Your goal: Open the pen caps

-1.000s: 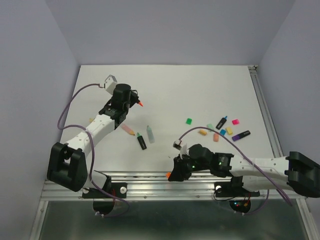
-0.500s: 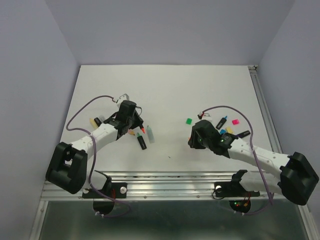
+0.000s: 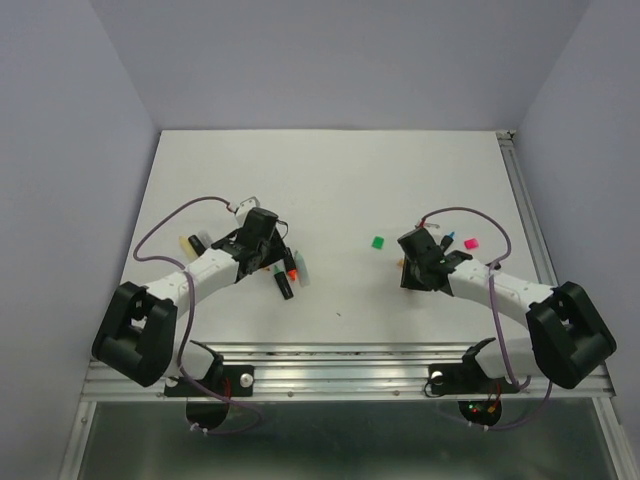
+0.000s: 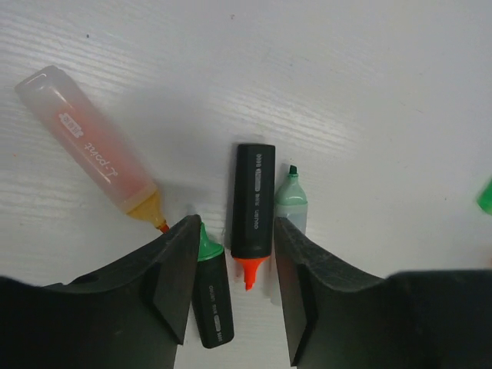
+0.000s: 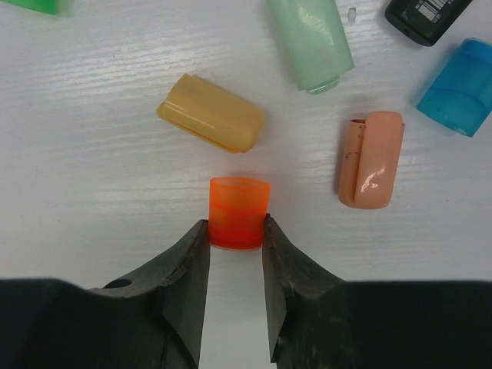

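My left gripper (image 4: 235,234) is open, low over the table, also seen from the top (image 3: 284,264). Between its jaws, untouched, lies a capless black highlighter with an orange tip (image 4: 252,207). A capless green-tipped black highlighter (image 4: 209,296) lies against the left finger. A pastel green highlighter (image 4: 290,201) and a pastel orange one (image 4: 92,154) lie beside them, both capless. My right gripper (image 5: 234,227) is shut on an orange cap (image 5: 239,211), just above or on the table, among loose caps.
Loose caps lie around the right gripper: yellow (image 5: 211,113), pastel green (image 5: 311,42), peach (image 5: 371,157), blue (image 5: 457,77). A black barrel (image 5: 427,15) lies at the far right. A green cap (image 3: 377,242) and a pink cap (image 3: 468,242) lie apart from them.
The right arm swung from the table's front edge to the cap cluster with the orange cap. The left arm came down and nearer with the orange-tipped highlighter, which now lies among the other pens.
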Controlling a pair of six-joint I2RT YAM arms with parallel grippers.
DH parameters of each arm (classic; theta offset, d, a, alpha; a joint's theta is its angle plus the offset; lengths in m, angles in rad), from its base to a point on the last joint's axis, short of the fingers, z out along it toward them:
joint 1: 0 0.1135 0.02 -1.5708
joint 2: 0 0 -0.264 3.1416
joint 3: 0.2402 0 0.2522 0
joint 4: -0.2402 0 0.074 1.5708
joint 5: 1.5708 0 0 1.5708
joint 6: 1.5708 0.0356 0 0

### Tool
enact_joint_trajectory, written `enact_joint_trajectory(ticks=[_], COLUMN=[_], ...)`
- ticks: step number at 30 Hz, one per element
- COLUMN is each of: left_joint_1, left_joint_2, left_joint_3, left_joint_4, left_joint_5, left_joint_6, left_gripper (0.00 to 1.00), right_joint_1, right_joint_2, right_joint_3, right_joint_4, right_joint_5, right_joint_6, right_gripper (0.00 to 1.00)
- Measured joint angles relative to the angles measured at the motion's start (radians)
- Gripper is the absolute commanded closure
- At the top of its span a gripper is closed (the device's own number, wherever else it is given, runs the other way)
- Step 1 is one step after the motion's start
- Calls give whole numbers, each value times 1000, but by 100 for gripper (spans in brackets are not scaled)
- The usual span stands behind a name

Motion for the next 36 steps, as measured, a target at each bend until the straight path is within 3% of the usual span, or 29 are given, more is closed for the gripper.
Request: enact_joint_trajectory(ticks=[3, 4, 5, 6, 7, 8, 14, 19, 30, 36], left_joint_1=[0, 0, 0, 0, 0, 0, 0, 0, 0, -1], left_joint_2=[13, 13, 13, 13, 12, 7, -87, -220, -340, -346], left_joint_3=[8, 10, 16, 24, 31, 40, 79, 81, -61, -66], left_joint_4=[-22, -27, -33, -38, -41, -44, -71, -87, -126, -140], left_joint_5=[-8, -9, -10, -11, -12, -13, -12, -21, -42, -51], left_joint_6=[-2, -1, -1, 1, 5, 8, 17, 15, -13, -15], left_gripper=[37, 34, 25, 23, 1, 1, 1, 1, 1, 1], right_joint_1=[-7, -11, -13, -17, -18, -22, -51, -164, -325, -360], right_joint_2=[0, -2, -3, -9, -16, -31, -73, -55, 221, 244], right_joint_3=[6, 10, 13, 16, 20, 27, 87, 159, 306, 306], right_joint_4=[-16, -24, -29, -35, -43, -52, -81, -76, -69, -47], right_joint_5=[5, 8, 10, 12, 19, 23, 61, 74, 134, 126], right_joint_6=[-1, 0, -1, -1, 2, 6, 19, 27, 30, 27], right_gripper=[46, 30, 22, 16, 3, 0, 0, 0, 5, 17])
